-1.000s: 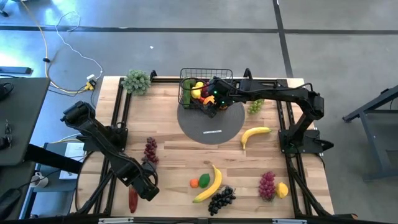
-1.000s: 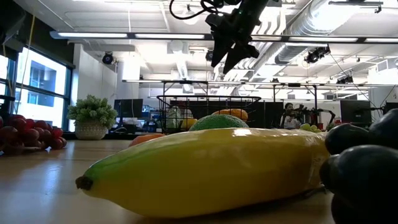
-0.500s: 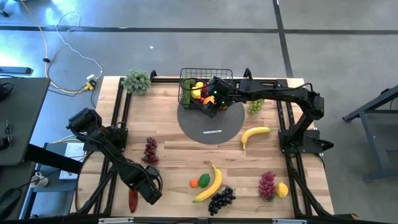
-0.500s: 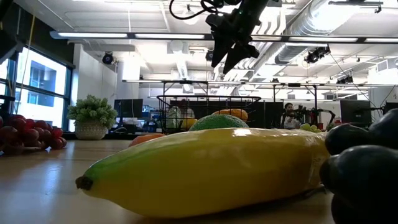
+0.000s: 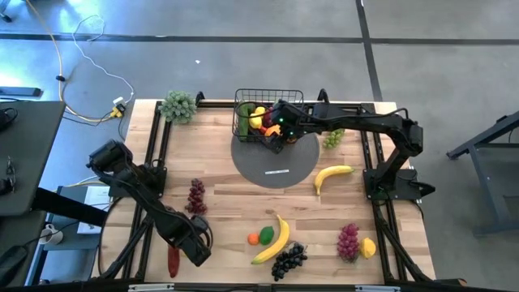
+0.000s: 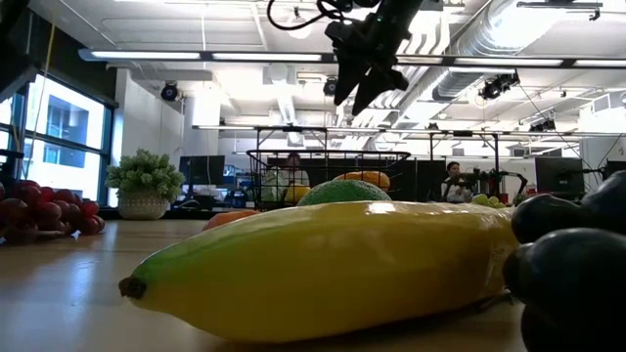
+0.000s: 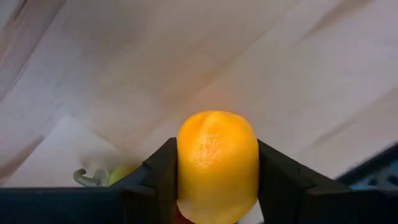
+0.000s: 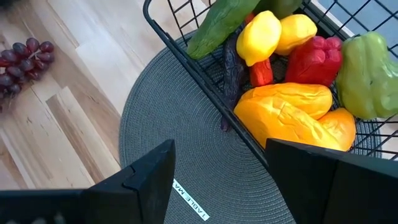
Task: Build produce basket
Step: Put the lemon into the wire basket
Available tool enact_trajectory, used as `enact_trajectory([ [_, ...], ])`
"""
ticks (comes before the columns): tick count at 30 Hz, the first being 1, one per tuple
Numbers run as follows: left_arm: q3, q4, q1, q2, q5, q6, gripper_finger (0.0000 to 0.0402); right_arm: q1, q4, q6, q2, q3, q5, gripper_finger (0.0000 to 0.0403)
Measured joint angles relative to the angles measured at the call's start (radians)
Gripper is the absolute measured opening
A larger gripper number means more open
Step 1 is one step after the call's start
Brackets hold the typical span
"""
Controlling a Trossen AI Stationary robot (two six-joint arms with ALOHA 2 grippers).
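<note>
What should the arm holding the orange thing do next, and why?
Probably lift it a little way straight up. The left gripper has its fingers pressed on both sides of the orange piece, low over the wooden table. The basket is far across the table, so the piece likely needs to clear the table first. The right gripper hangs open over the basket.
</note>
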Motion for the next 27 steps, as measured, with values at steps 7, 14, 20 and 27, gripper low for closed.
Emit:
enact_trajectory([
  [7,0.0,0.001,0.048,-0.104,-0.055,0.041,0.0149,-0.019,-0.01,0.0,-0.046,0.0,0.017,0.0231],
  [14,0.0,-0.007,0.164,-0.224,-0.234,0.131,0.0155,-0.03,-0.03,-0.002,-0.1,0.0,0.071,0.0231],
  [20,0.0,0.006,0.316,-0.3,-0.358,0.267,0.0155,-0.05,-0.03,-0.017,-0.14,0.0,0.077,0.0231],
  [27,0.0,0.084,0.514,-0.348,-0.381,0.492,0.0156,-0.103,-0.039,-0.042,-0.147,0.0,0.078,0.0231],
])
